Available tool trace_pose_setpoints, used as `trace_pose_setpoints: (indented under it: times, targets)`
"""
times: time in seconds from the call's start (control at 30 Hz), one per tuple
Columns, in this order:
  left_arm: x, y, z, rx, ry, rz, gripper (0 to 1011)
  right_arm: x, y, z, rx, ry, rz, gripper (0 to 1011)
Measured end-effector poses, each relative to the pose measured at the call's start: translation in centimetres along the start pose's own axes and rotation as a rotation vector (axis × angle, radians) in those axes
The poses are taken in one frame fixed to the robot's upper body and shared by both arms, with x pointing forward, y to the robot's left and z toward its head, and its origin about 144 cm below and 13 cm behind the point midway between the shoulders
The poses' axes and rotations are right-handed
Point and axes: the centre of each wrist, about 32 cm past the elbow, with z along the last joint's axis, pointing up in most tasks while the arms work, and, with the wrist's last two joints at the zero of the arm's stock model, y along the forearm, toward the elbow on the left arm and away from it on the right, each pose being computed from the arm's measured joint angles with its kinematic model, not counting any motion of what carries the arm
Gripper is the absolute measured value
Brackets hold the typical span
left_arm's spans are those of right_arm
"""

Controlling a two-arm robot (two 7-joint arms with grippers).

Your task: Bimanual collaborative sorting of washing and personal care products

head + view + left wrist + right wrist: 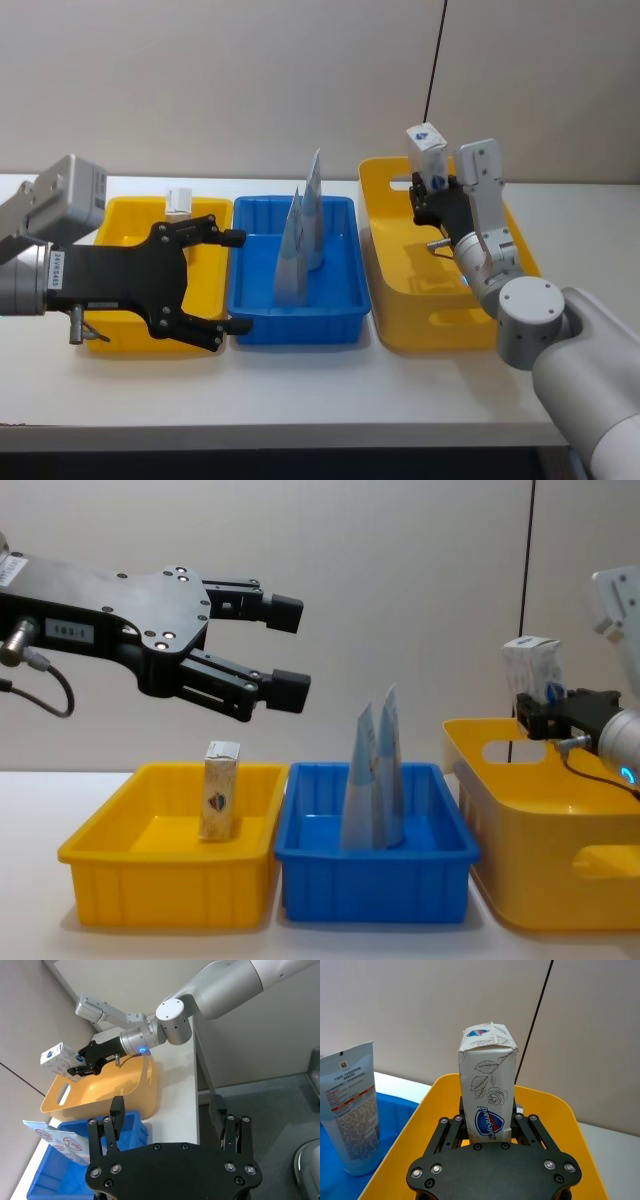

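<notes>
My right gripper (432, 190) is shut on a pale carton (427, 148) with leafy print and a blue emblem, held upright above the far end of the large yellow basket (400, 310). The wrist view shows the carton (487, 1085) standing between the fingers (451, 1132). Two blue-grey tubes (302, 240) stand tip-up in the blue bin (340, 320). Another carton (220, 790) stands in the small yellow bin (120, 880). My left gripper (232, 282) hovers open and empty above the border of the small yellow bin and the blue bin, well over them in the chest view (290, 652).
The three containers sit side by side on a white table (300, 390), with a wall close behind. A black cable (435, 60) hangs down behind the yellow basket. Open tabletop lies in front of the bins.
</notes>
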Motion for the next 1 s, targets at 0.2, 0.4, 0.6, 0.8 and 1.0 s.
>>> trace_pose_setpoints:
  times: [0.2,0.4,0.6,0.8,1.0]
  targets:
    - [0.0,0.0,0.0,0.000,0.000,0.000,1001,-0.2,0.2,0.1,0.000,0.015,-0.009,382]
    - [0.0,0.0,0.0,0.000,0.000,0.000,1001,-0.4,0.3,0.2,0.009,0.028,-0.008,593]
    - [0.0,0.0,0.0,0.000,0.000,0.000,1002,-0.6,0.3,0.5,0.024,0.040,-0.001,749]
    - [0.0,0.0,0.0,0.000,0.000,0.000,1001,-0.7,0.2,1.0,0.046,0.052,0.008,924]
    - [0.0,0.0,0.0,0.000,0.000,0.000,1001,-0.8,-0.1,1.7,0.071,0.065,0.035,1003]
